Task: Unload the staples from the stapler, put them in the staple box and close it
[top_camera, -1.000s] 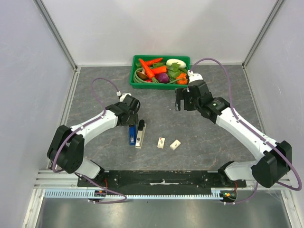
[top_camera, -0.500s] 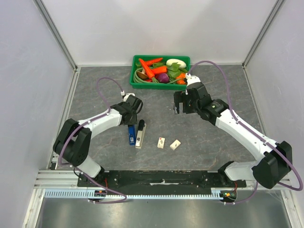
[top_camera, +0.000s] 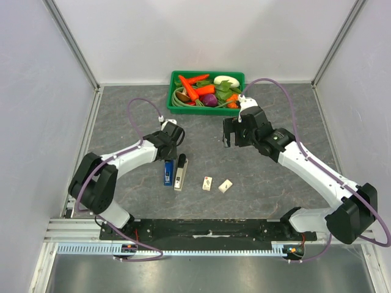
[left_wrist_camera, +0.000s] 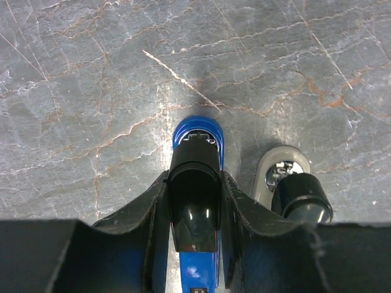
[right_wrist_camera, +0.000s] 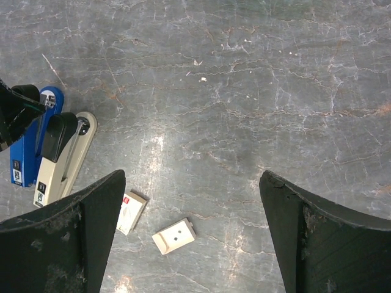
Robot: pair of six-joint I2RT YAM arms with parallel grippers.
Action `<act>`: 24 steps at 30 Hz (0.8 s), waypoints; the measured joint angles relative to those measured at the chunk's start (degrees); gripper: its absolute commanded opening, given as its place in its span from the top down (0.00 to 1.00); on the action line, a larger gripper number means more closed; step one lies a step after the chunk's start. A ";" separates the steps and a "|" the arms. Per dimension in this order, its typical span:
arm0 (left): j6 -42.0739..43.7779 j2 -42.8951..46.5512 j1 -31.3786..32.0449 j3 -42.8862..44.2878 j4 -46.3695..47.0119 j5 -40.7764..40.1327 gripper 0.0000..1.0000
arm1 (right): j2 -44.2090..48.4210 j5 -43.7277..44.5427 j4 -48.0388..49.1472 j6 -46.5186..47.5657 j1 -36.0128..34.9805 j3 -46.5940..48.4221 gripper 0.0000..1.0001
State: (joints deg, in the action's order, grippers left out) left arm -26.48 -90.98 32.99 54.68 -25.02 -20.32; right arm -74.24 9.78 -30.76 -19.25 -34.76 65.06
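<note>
Two staplers lie side by side on the grey table. The blue stapler (top_camera: 168, 173) (left_wrist_camera: 197, 130) (right_wrist_camera: 23, 154) has a glossy black top. My left gripper (top_camera: 170, 156) (left_wrist_camera: 194, 184) reaches over its far end, and both fingers (left_wrist_camera: 234, 201) press against the sides of that black top. Just right of it lies the beige stapler (top_camera: 181, 173) (left_wrist_camera: 267, 178) (right_wrist_camera: 61, 160), untouched. My right gripper (top_camera: 230, 135) (right_wrist_camera: 192, 178) hangs wide open above the bare table, right of the staplers, with nothing between its fingers. No staples show.
Two small beige boxes (top_camera: 208, 183) (top_camera: 225, 185) lie right of the staplers; in the right wrist view they are the labelled box (right_wrist_camera: 130, 212) and the plain box (right_wrist_camera: 174, 236). A green basket (top_camera: 239, 75) of toy vegetables stands at the back. White walls enclose the table.
My left gripper has closed from wide open onto the blue stapler's black top. The right arm has shifted slightly left, its jaws still wide.
</note>
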 measured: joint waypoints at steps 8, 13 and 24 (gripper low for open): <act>4.50 7.80 0.48 2.38 -4.50 4.20 0.98 | 1.14 -3.04 -0.24 0.50 -0.02 0.00 0.02; 9.22 14.93 0.79 6.29 -7.08 7.32 0.98 | 2.47 -5.22 -0.26 1.29 -0.17 0.02 0.02; 21.16 26.97 1.27 8.20 -12.98 31.45 0.98 | 9.22 -22.93 0.33 6.91 -1.77 0.50 0.02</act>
State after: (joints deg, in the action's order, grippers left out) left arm -5.32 -64.01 34.26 62.87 -38.00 11.14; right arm -65.01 -13.15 -30.44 -12.34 -36.53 65.56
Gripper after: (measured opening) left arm 0.385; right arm 0.982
